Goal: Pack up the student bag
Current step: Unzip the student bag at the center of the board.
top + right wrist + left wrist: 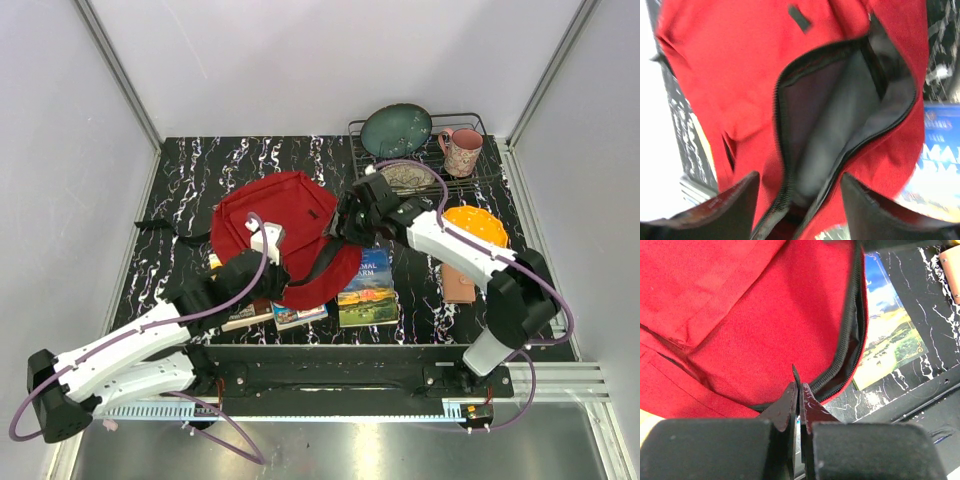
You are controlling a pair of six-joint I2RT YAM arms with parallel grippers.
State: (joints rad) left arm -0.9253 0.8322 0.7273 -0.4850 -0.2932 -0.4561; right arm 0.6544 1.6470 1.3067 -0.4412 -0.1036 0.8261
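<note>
Holding-open step: left gripper (799, 390) pinches the zip rim of the large red fabric backpack (740, 315) just ahead; right gripper (799, 177), jaws spread, faces its grey-lined mouth; next, presumably, fetching the landscape-covered paperback (367, 288) beside it.

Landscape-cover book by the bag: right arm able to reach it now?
Probably yes. The right pincer is open and empty over the student bag, next to the book; its cover lies mostly bare, one edge under the bag.

Marbled table (190, 185) carries the student bag (280, 215), books (368, 290), wire rack (487, 172).
</note>
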